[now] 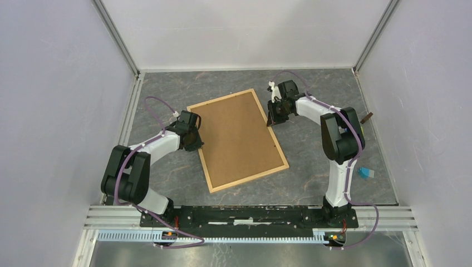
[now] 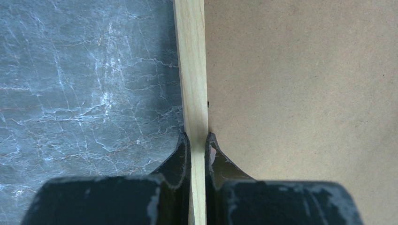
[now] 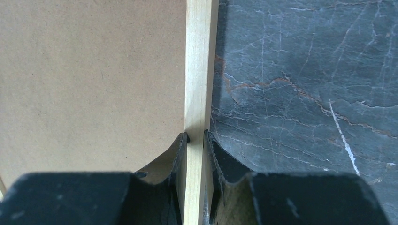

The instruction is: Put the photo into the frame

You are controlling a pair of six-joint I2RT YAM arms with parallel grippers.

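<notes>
The frame (image 1: pixel 250 178), thin light wood, lies tilted on the dark marbled tabletop with its back up. A plain brown backing board (image 1: pixel 236 139) fills it. The photo is hidden. My left gripper (image 1: pixel 196 139) is at the frame's left long side. In the left wrist view it (image 2: pixel 198 140) is shut on the wooden rail (image 2: pixel 192 70), one finger on the table side and one over the board (image 2: pixel 300 84). My right gripper (image 1: pixel 273 118) is at the right long side about midway along. In the right wrist view it (image 3: pixel 196 138) is shut on the rail (image 3: pixel 199 70) beside the board (image 3: pixel 94 79).
A small blue object (image 1: pixel 365 173) lies on the table at the right, near the right arm. A small brown object (image 1: pixel 365 118) sits by the right wall. Pale walls enclose the table on three sides, and a metal rail (image 1: pixel 250 214) runs along the near edge.
</notes>
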